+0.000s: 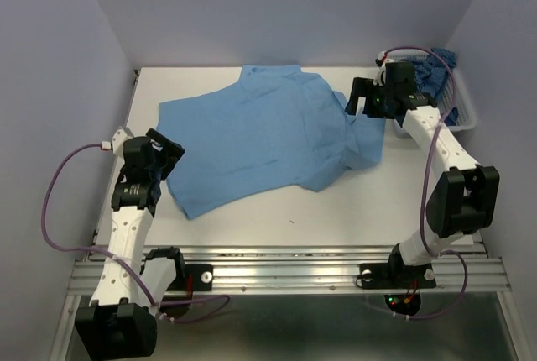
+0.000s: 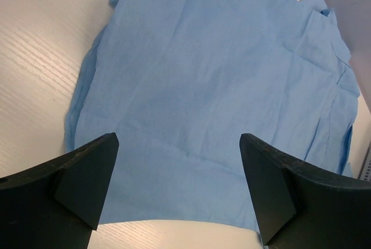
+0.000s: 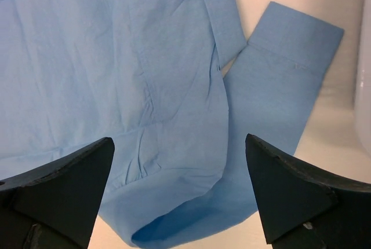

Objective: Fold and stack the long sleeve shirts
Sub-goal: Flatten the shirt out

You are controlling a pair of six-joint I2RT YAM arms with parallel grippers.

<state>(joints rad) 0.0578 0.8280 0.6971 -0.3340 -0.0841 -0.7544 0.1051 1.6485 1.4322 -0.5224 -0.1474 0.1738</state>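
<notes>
A plain light sky-blue long sleeve shirt (image 1: 268, 134) lies spread on the white table, partly folded, its collar toward the back. My left gripper (image 1: 172, 153) hangs open over the shirt's left edge; in the left wrist view the gripper (image 2: 178, 145) has only flat cloth (image 2: 203, 75) beneath it. My right gripper (image 1: 361, 102) is open above the shirt's right side. In the right wrist view that gripper (image 3: 178, 142) stands over a folded-back sleeve (image 3: 174, 214), whose cuff (image 3: 295, 35) lies flat. A darker blue shirt (image 1: 438, 65) sits bunched in the basket.
A white mesh basket (image 1: 461, 113) stands at the back right corner, just behind my right arm. Pale walls close in the table on the left, back and right. A metal rail (image 1: 285, 273) runs along the near edge.
</notes>
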